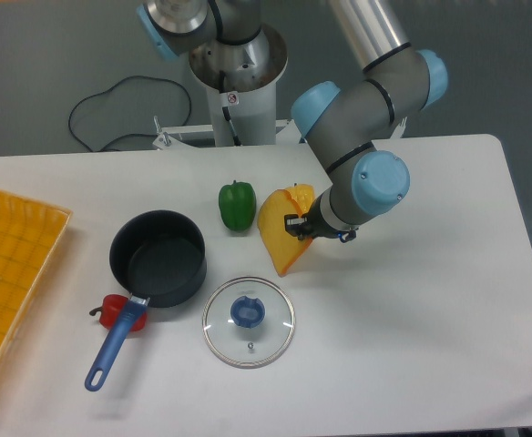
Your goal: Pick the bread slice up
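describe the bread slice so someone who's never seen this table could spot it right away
Start at the robot's grey pedestal at the back of the white table, then come forward past the green pepper. The bread slice sits just right of it, at the gripper: flat, yellow-orange, tapering to a point, unlike the round pepper.

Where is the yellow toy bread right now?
The bread slice is near the middle of the table, just right of the green pepper and above the glass lid. The gripper is at its right edge.

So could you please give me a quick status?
Gripper shut on bread slice. Slice tilted, beside green pepper. Glass lid just below; nothing blocking.
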